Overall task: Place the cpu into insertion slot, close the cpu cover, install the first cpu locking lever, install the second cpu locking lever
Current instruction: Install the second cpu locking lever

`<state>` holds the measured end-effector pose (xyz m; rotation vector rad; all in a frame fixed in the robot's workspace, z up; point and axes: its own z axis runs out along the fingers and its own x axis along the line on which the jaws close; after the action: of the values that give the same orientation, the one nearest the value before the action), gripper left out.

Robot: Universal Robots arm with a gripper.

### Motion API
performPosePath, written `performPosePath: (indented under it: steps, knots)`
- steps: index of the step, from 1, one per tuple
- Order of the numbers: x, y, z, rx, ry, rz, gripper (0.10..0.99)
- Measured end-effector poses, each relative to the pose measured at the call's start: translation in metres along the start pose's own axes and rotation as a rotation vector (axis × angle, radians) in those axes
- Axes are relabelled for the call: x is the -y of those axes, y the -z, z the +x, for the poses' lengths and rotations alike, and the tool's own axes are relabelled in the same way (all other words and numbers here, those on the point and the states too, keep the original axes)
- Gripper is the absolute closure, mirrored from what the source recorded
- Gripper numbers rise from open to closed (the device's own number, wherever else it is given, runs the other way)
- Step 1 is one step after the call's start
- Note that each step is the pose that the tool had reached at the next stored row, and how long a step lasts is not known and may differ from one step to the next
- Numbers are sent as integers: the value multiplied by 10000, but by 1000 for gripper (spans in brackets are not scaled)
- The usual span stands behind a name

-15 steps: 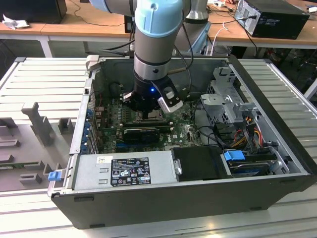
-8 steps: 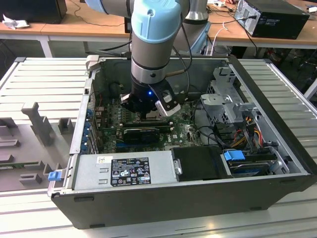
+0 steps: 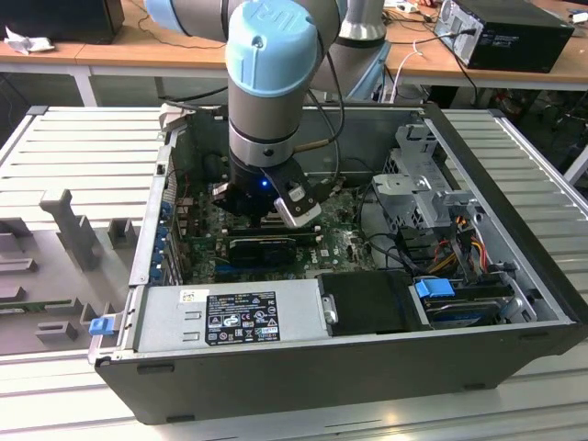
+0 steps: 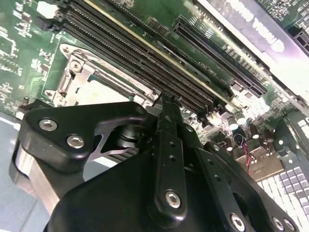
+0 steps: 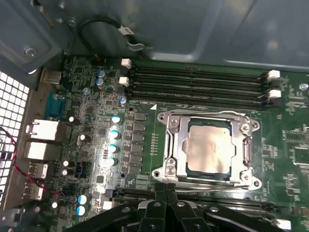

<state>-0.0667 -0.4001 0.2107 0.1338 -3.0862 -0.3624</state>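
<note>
In the first wrist view the cpu (image 5: 208, 152) lies in the insertion slot (image 5: 167, 170), its tan-grey face showing through the opening of the cpu cover (image 5: 176, 145). The silver cover lies flat over the socket. A thin metal locking lever (image 5: 207, 181) runs along the socket edge nearest my gripper (image 5: 166, 190). The gripper's black fingers are shut together just beside that edge, with nothing visible between them. In the second wrist view the gripper (image 4: 166, 101) points at the board next to the socket (image 4: 91, 87). The exterior view shows the arm's wrist (image 3: 266, 184) low inside the open computer case.
Long black memory slots (image 5: 198, 82) run along the socket's far side. A black cable loop (image 5: 104, 29) hangs by the case wall. A graphics card (image 3: 262, 248), the power supply (image 3: 230, 317), a metal drive cage (image 3: 418, 175) and cable bundles (image 3: 459, 243) crowd the case.
</note>
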Motion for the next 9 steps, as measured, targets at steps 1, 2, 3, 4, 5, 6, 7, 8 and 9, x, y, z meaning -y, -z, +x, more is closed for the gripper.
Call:
performPosePath:
  steps: [1, 2, 3, 4, 5, 6, 7, 8, 9]
  knots:
    - [3, -18, 8, 2, 0, -16, 980]
    - [6, -28, 16, 2, 1, -30, 980]
    - [9, -43, 22, 5, 3, -67, 980]
    - [11, -54, 23, 8, 5, -105, 980]
    - [13, -64, 23, 11, 5, -128, 980]
    - [17, -80, 25, 14, 7, -172, 980]
    - [19, -88, 26, 16, 8, -200, 980]
    - [20, -95, 27, 19, 9, -237, 980]
    - [22, -104, 27, 25, 14, -312, 980]
